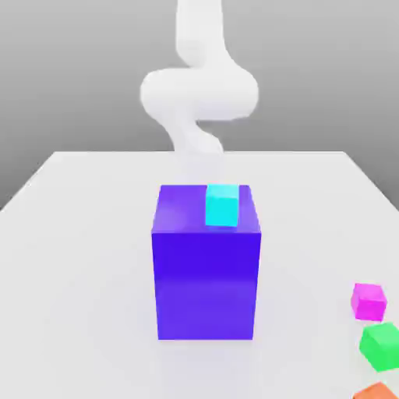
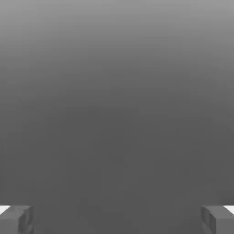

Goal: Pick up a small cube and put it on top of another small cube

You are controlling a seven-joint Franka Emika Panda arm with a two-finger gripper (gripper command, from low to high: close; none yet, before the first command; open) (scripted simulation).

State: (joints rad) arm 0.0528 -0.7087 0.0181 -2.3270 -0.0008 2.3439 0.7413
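Observation:
A small cyan cube (image 1: 222, 206) rests on top of a tall purple block (image 1: 206, 273) at the middle of the table. At the exterior view's lower right lie a small magenta cube (image 1: 368, 301), a small green cube (image 1: 381, 346) and a small orange cube (image 1: 376, 391), the last cut by the frame edge. The white arm (image 1: 199, 86) rises behind the purple block. In the hand view my gripper (image 2: 117, 219) is open, its two grey fingertips (image 2: 16, 219) far apart with nothing between them, in front of a plain grey background.
The white table (image 1: 78, 257) runs wide on both sides of the purple block, and its far edge lies well behind the block. The three loose cubes cluster close together near the front right corner.

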